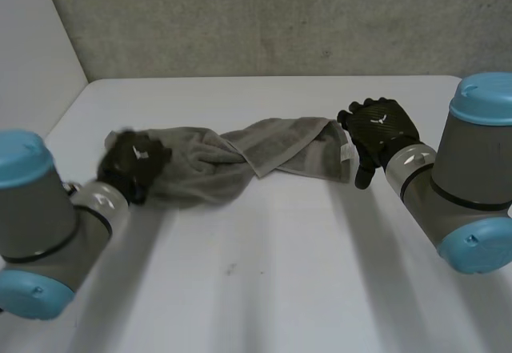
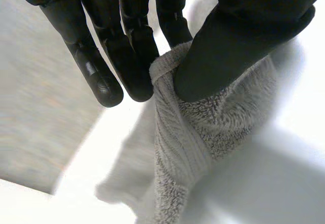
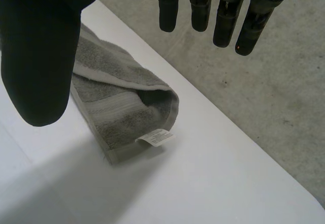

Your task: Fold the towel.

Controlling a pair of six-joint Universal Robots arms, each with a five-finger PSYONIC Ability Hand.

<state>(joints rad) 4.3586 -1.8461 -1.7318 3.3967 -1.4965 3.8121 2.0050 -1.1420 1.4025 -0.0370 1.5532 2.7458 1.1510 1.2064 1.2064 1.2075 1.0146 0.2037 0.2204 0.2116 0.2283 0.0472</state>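
Observation:
A grey towel (image 1: pixel 264 157) lies crumpled and twisted across the middle of the white table (image 1: pixel 272 273). My left hand (image 1: pixel 132 163) is at the towel's left end. In the left wrist view its thumb (image 2: pixel 228 46) presses the towel's edge (image 2: pixel 193 127) against the fingers (image 2: pixel 127 56), pinching the cloth. My right hand (image 1: pixel 378 133) hovers at the towel's right end with straight, spread fingers. The right wrist view has that folded end (image 3: pixel 127 112), with a small white label (image 3: pixel 155 137), lying below the thumb (image 3: pixel 40 51) and the fingers (image 3: pixel 223 16), untouched.
A grey wall (image 1: pixel 264 21) rises behind the table's far edge. The table's right corner (image 3: pixel 284 188) lies well away from the towel's labelled end, with grey floor (image 3: pixel 264 82) past it. Bare tabletop stretches in front of the towel.

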